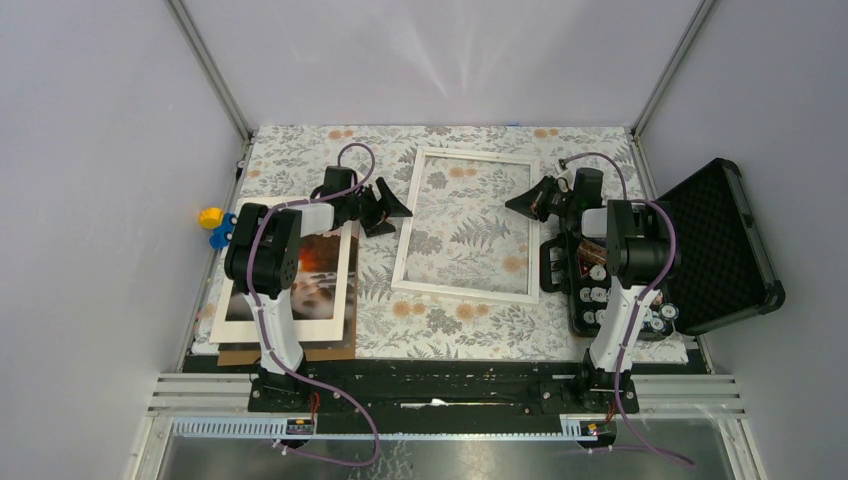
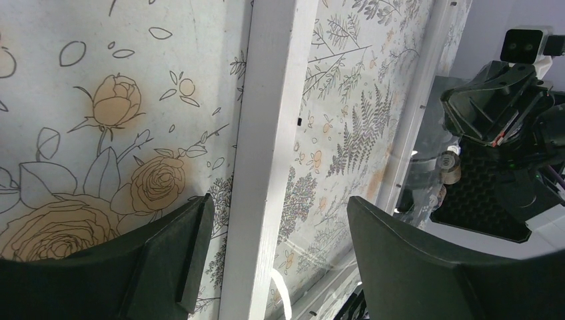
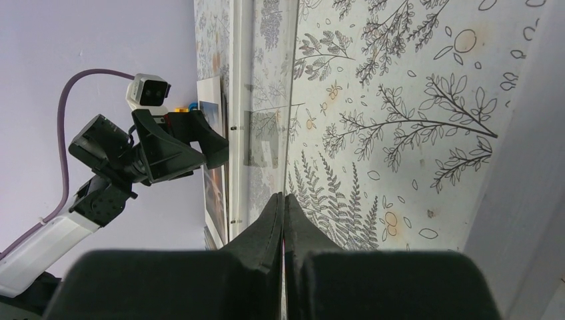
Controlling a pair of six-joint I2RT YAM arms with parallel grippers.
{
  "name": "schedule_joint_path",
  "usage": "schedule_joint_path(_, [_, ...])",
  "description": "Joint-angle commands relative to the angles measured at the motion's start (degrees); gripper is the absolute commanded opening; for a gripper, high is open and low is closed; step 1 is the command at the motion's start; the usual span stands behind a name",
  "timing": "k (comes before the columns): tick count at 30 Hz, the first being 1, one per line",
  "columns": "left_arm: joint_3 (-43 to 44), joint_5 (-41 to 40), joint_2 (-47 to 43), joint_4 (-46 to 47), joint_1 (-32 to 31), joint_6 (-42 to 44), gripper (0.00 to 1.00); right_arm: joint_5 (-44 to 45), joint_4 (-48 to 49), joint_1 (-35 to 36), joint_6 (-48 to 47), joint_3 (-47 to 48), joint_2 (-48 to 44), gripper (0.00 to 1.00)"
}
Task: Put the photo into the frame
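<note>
White thin-edged frame (image 1: 408,226) is lying flat mid-table on the flowered tablecloth (image 1: 480,325), which is showing through its clear middle. The photo (image 1: 322,285) is lying well left of the frame, near the left table edge. It is sitting under a white mat (image 1: 300,328), with the dark print and its orange glow showing in the window and the left arm partly hiding it. A brown board (image 1: 330,352) is sticking out under the mat's near edge.

The left gripper (image 1: 385,210) is hanging just by the frame's left side with its fingers (image 2: 180,257) spread wide. In the left wrist view the frame's white bar (image 2: 273,133) is running up between the two fingers. Cannot tell if either is touching it, and nothing is being held.

The right gripper (image 1: 522,203) is reaching over the frame's right edge near the far corner. Its fingers (image 3: 272,223) are pressing together, gripping the edge of the frame's clear sheet.

A black case (image 1: 715,240) is standing open at the right edge, behind the right arm. A yellow and blue toy (image 1: 212,225) is sitting off the cloth at far left.
</note>
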Motion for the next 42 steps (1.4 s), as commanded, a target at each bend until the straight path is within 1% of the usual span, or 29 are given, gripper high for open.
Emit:
schedule_joint_path(1, [0.91,-0.82,0.95,1.42,-0.16,0.00,0.80,0.35,4.17,-0.05,0.24,-0.72,-4.19,0.00])
schedule_joint_path(11, [0.97,-0.82,1.01,1.43,-0.16,0.17,0.81,1.29,4.63,-0.05,-0.27,-2.28,-5.39,0.00])
schedule_joint_path(21, [1.07,-0.78,1.16,1.38,-0.17,0.26,0.81,1.93,3.98,-0.05,-0.27,-0.07,-4.18,0.00])
schedule_joint_path(26, [1.17,-0.74,1.33,1.29,-0.13,0.26,0.81,2.14,3.96,-0.05,-1.88,-0.73,-5.44,0.00])
schedule_joint_path(34, [1.40,-0.83,1.69,1.25,-0.18,0.35,0.81,0.39,7.78,0.04,-1.45,-3.09,-7.84,0.00])
schedule_joint_path(37, [1.39,-0.89,1.78,1.24,-0.18,0.35,0.81,0.87,6.64,0.00,-1.83,-3.34,-8.42,0.00])
schedule_joint_path(42, [1.42,-0.78,1.66,1.28,-0.17,0.44,0.81,0.23,5.94,0.04,-1.76,-1.51,-5.54,0.00])
